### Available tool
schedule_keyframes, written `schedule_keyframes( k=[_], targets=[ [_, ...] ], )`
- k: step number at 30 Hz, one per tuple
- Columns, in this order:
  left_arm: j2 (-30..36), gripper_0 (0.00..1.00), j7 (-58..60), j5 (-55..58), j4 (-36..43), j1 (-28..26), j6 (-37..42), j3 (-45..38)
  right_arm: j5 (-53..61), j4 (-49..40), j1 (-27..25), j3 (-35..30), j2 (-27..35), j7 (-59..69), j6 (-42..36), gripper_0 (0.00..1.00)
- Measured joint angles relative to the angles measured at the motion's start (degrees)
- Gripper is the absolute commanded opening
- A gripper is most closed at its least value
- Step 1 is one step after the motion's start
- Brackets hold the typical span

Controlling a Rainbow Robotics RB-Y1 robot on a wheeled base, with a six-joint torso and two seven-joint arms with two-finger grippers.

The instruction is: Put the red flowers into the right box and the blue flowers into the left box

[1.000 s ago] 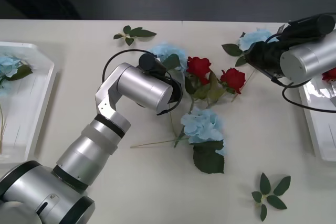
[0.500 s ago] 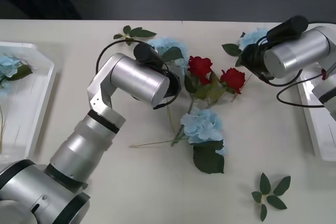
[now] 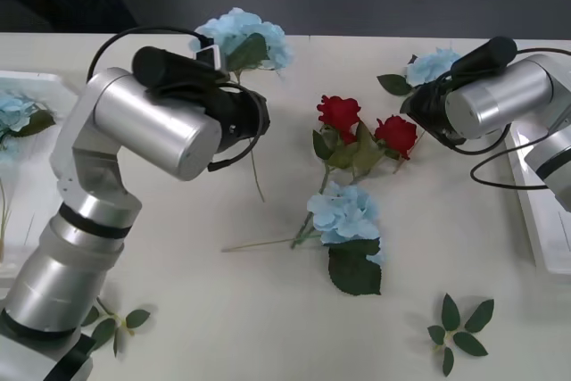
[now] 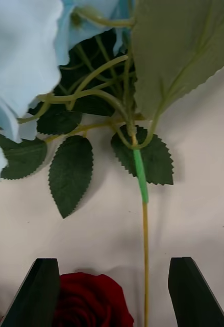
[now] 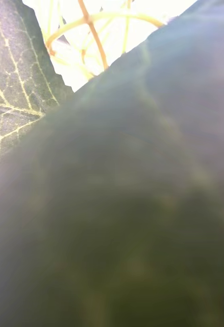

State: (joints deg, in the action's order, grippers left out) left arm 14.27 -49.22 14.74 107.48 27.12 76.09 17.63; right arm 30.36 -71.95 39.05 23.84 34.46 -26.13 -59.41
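Observation:
My left gripper (image 3: 243,106) holds a blue flower (image 3: 235,33) off the table, its thin stem (image 3: 256,176) hanging down; a big leaf (image 5: 117,204) covers the left wrist view. Two red flowers (image 3: 339,113) (image 3: 396,134) lie together at mid table, and another blue flower (image 3: 344,213) lies in front of them. My right gripper (image 3: 413,106) hovers open beside the right-hand red flower (image 4: 91,301), which sits between its fingers (image 4: 40,291). Just beyond is a blue flower (image 3: 432,64) with its stem (image 4: 144,225). The left box (image 3: 62,176) holds a blue flower (image 3: 14,111). The right box (image 3: 541,220) sits at the right edge.
Loose green leaf sprigs lie at the front right (image 3: 460,327) and the front left (image 3: 112,324). Cables loop around both wrists. The table's far edge runs along the back, with dark floor beyond it.
My left arm has raised the blue flower off the table and swung it back and to the left. The right gripper has moved slightly toward the right-hand red flower.

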Motion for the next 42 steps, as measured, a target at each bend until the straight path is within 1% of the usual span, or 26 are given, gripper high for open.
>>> schedule_keyframes(
  k=[4,6,9,12,14,19,24,28,32,36,39,42],
  targets=[
    [1.9,0.0,0.0,0.0,8.2,-5.0,0.3,-2.9,-0.6,0.8,0.0,0.0,0.0,0.0,0.0,0.63],
    [3.2,0.0,0.0,0.0,11.5,-6.5,2.5,-4.0,-0.6,1.4,0.0,0.0,0.0,0.0,0.0,0.63],
    [6.0,0.0,-1.4,1.0,15.5,-7.1,8.6,-5.6,-1.0,2.4,0.0,0.0,0.0,0.0,0.0,0.63],
    [8.8,0.0,-7.5,4.5,18.0,-7.1,13.3,-8.7,-2.0,4.0,0.4,0.0,-0.2,0.0,0.0,0.62],
    [10.0,0.0,-10.8,6.5,18.9,-7.1,16.0,-12.2,-2.0,5.4,1.0,0.0,-0.2,0.0,0.0,0.63],
    [11.1,0.0,-15.3,11.6,19.4,-7.1,22.0,-24.0,-2.0,7.7,2.4,0.0,-0.8,0.0,1.3,0.63],
    [11.1,0.0,-27.0,12.5,19.4,-7.1,27.2,-32.7,-2.0,7.8,2.7,0.0,-0.8,0.0,2.1,0.62],
    [11.5,0.0,-31.5,11.5,19.4,-7.1,30.7,-35.8,-1.7,7.8,2.7,0.0,-0.8,0.0,2.1,0.63],
    [12.7,0.0,-40.6,9.4,19.3,-7.1,33.5,-37.5,-0.8,8.3,2.7,0.1,-0.8,0.0,2.4,0.63],
    [13.9,0.0,-46.7,7.1,18.5,-7.1,33.8,-38.8,-0.6,10.4,2.9,1.4,-0.8,0.0,5.0,0.63],
    [14.1,0.0,-49.5,5.8,16.4,-7.0,33.8,-40.7,0.0,11.8,3.5,2.9,-0.8,0.0,5.0,0.63],
    [14.1,0.0,-55.0,4.2,13.3,-6.8,33.8,-43.5,0.3,12.2,4.0,3.3,-0.8,-0.1,5.1,0.62]
  ],
)
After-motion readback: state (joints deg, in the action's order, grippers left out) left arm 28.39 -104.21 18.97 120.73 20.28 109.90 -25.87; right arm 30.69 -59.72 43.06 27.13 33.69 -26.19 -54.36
